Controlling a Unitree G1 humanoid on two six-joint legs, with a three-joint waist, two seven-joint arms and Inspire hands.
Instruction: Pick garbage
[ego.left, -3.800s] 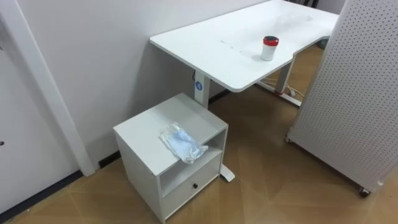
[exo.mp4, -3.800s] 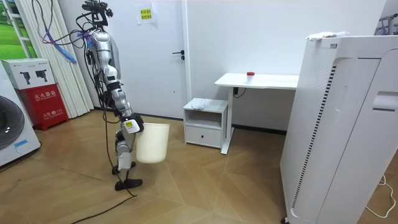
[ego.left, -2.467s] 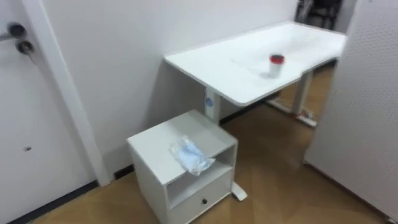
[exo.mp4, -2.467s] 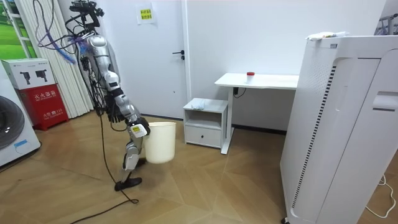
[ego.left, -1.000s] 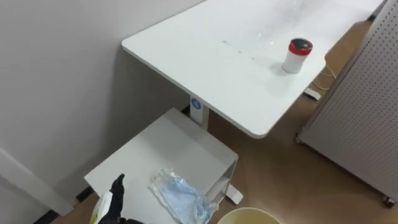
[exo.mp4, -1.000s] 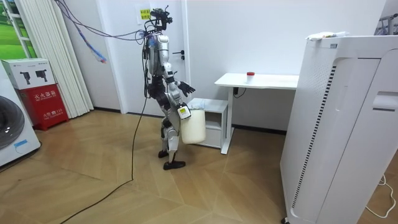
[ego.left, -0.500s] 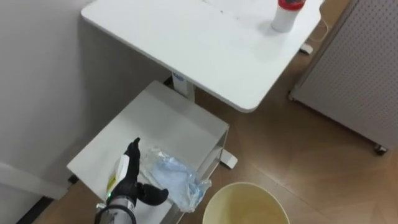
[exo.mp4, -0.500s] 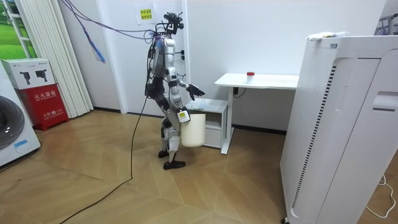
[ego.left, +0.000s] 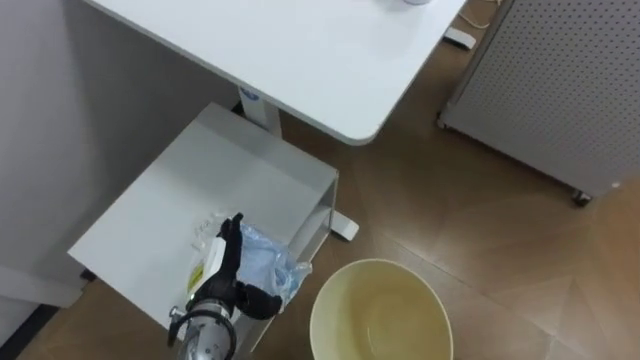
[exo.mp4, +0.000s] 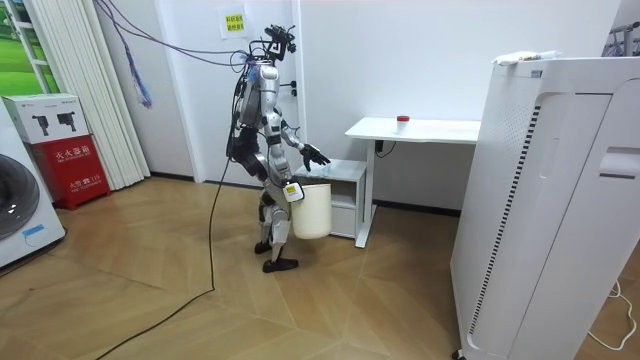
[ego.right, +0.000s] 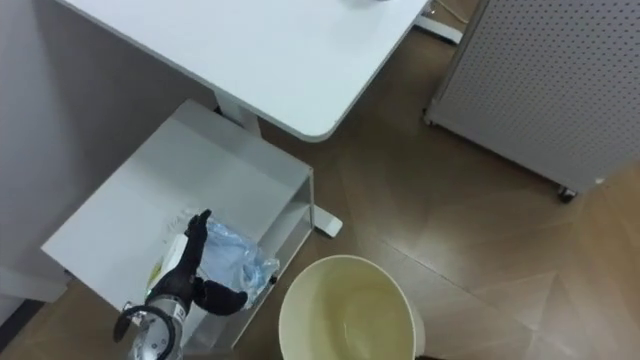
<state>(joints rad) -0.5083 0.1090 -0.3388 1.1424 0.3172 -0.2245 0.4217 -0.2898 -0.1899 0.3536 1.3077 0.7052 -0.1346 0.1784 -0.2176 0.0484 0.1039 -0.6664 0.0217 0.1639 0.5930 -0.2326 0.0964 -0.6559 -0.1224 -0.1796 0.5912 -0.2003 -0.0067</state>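
A crumpled pale-blue plastic bag (ego.left: 270, 258) lies at the front edge of a low white cabinet (ego.left: 190, 190). My left hand (ego.left: 222, 272) rests open against the bag's left side, fingers straight and pointing away from me, thumb spread along the bag's near edge. A cream waste bin (ego.left: 380, 290) hangs just right of the cabinet, mouth up and nothing inside. In the room view I stand in front of the cabinet, left hand (exo.mp4: 316, 156) stretched forward, while my right hand (exo.mp4: 291, 190) holds the bin (exo.mp4: 312, 210) by its rim off the floor.
A white desk (ego.left: 290, 50) overhangs the cabinet's far side. A perforated white panel on castors (ego.left: 560, 90) stands to the right, with wooden floor (ego.left: 480, 230) between. The room view has a tall white unit (exo.mp4: 560, 200) at its right.
I have come closer and my view has tipped down. My left hand has reached forward from the cabinet's edge onto the bag. The bin stays at my right side.
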